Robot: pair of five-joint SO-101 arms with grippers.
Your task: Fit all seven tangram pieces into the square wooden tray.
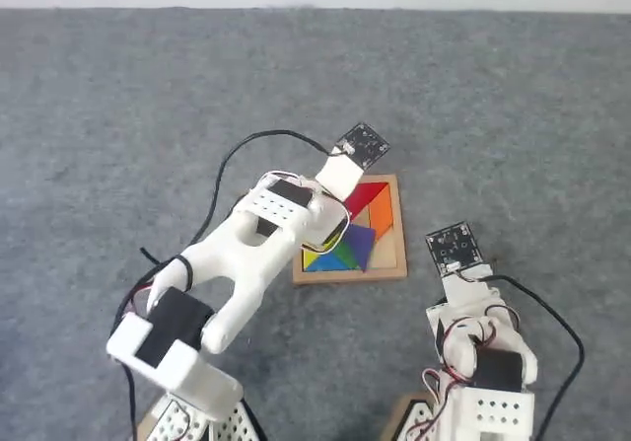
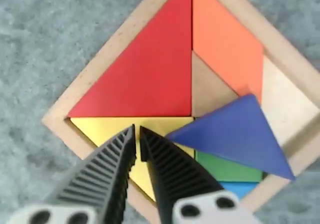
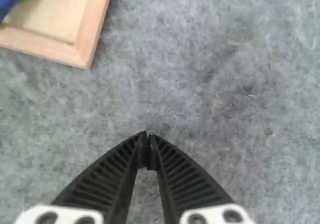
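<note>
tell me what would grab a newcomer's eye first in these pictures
The big red triangle sits flat in the wooden tray, while the blue triangle lies askew across its neighbours, not seated. The left gripper hangs shut just over the yellow triangle, and the right gripper is shut above the grey carpet, apart from the tray.

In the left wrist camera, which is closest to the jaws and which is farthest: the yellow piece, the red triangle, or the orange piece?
1. Yellow piece: right beneath them, at the tray's near corner.
2. Red triangle: just beyond the yellow one.
3. Orange piece: farthest, along the tray's far edge.
</note>
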